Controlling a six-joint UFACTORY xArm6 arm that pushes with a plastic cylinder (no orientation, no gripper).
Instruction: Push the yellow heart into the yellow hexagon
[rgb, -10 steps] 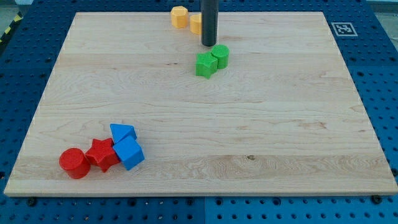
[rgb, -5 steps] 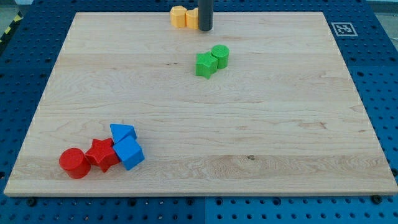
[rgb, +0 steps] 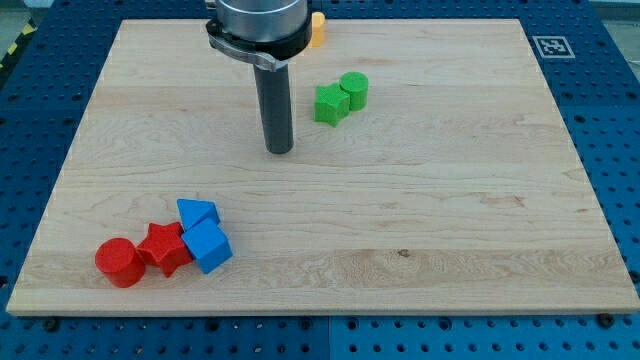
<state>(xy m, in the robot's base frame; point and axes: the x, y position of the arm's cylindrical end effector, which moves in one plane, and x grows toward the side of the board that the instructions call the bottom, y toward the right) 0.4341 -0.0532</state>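
Observation:
My tip (rgb: 279, 150) rests on the board's middle, left of and below the green blocks. Only a sliver of a yellow block (rgb: 317, 28) shows at the view's top, right of the arm's body; its shape cannot be made out. The arm hides the rest of the yellow blocks, so I cannot tell whether the heart and the hexagon touch. My tip is well below them and touches no block.
A green star (rgb: 329, 103) and a green cylinder (rgb: 354, 89) sit together right of the rod. A red cylinder (rgb: 119, 262), a red star (rgb: 164, 247), a blue triangle (rgb: 196, 213) and a blue cube (rgb: 208, 246) cluster at the bottom left.
My tip has moved from beside the yellow blocks at the top edge down and to the left, to the board's middle. The arm's body now covers most of the yellow blocks.

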